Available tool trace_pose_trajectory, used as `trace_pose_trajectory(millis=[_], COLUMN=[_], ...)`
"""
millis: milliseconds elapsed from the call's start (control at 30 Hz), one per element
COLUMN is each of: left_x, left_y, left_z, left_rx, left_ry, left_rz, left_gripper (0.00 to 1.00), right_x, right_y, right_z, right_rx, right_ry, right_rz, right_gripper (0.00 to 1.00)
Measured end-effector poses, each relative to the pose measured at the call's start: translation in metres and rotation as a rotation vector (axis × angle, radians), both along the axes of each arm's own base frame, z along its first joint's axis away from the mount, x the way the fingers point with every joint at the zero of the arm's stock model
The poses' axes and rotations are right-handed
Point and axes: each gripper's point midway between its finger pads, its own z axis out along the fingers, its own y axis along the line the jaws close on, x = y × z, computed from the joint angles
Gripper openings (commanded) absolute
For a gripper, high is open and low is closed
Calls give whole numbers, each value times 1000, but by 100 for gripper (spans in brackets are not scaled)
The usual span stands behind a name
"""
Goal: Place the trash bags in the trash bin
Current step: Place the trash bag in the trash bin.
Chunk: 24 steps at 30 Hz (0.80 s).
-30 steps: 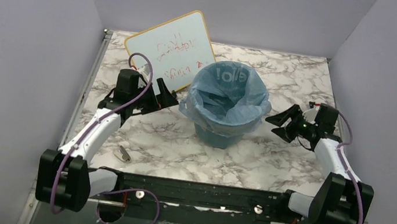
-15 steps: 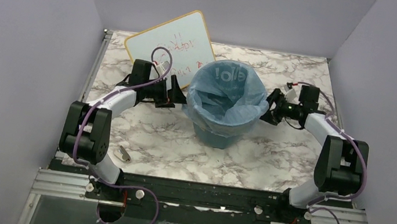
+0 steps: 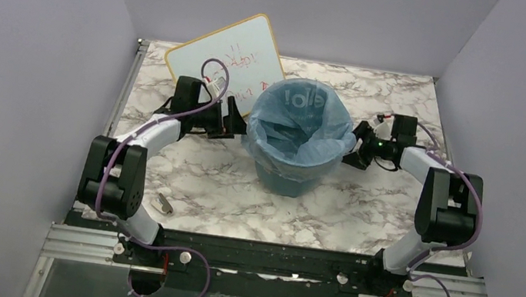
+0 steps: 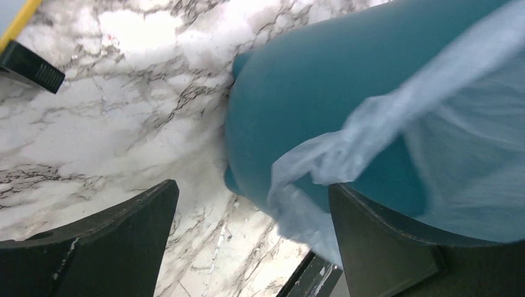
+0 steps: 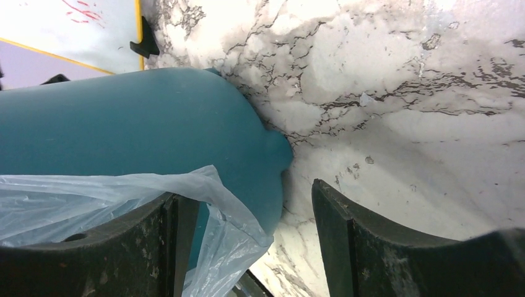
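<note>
**Entry: bin-lining station, as it is standing**

- **Trash bin** [image 3: 290,182]: teal, sitting upright mid-bench [image 3: 359,216], in front of a leaning whiteboard [image 3: 225,62].
- **Trash bag** [image 3: 298,122]: pale-blue film, lying inside the bin. Its mouth is folding out over the rim and hanging down the outer wall in loose, uneven flaps.
- **Left claw** [image 3: 231,121]: hovering low at the bin's left flank, fingers wide apart and clamping nothing. In its wrist view, a drooping flap is brushing one finger.
- **Right claw** [image 3: 357,148]: hovering at the bin's right flank, fingers likewise apart and empty. In its wrist view, a film edge is draping over one finger.

**Hazards noted (judgement)**

- Either claw closing here is likely catching only a wisp of film. A pull on so little is risking a tear, or dragging the liner back off the rim.
- The bin is looking light. With both claws pressing at its sides unevenly, it is liable to be sliding or tipping toward the whiteboard.
- Film snagging on a finger is liable to be lifting the liner out as that arm moves away.
- The overhang is looking shallower on some sides, so the liner is at risk of slumping into the bin.
</note>
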Motion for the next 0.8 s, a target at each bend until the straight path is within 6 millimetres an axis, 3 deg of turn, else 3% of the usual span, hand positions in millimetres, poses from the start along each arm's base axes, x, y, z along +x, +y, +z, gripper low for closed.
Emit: trace_pose_trajectory(millis=[133,233,300,400,533,800], left_x=[4,13,17,21,10,10], left_y=[1,-3,-6,-14,-22,-14], left_z=[30,43,40,19,-8,1], left_rx=[-15,-49,-65,-77,-63,-1], left_ry=[-92,-143,-137,-83,-2,-24], left_rz=[24,30,16,-18,-43,-17], left_gripper=[92,87,84,81,84,84], right_x=[-1,-1,0,0,-1,-2], right_y=[0,0,0,0,0,-4], right_z=[4,12,14,15,10,0], right_rx=[-4,-5,-6,-6,-6,-30], right_ry=[-13,-35,-45,-44,-17,43], right_rz=[5,7,7,7,9,-5], right_gripper=[72,72,72,72,72,72])
